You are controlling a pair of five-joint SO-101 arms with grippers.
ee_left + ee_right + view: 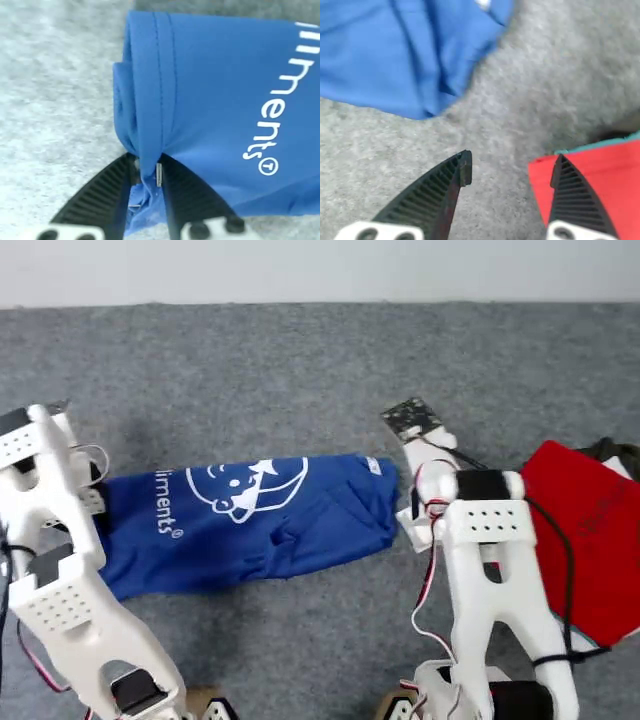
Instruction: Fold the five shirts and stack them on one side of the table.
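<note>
Blue shirt: lying half-folded as a long band on the grey mat. I am pinching one end with the left gripper, fingers clamped on bunched cloth. The right gripper is hovering just beside the blue shirt's other end, fingers apart, holding nothing. In my judgement, the next move is carrying the left gripper's pinched end over toward the other end. The red shirt, near that same end, is crowding the right arm.
</note>
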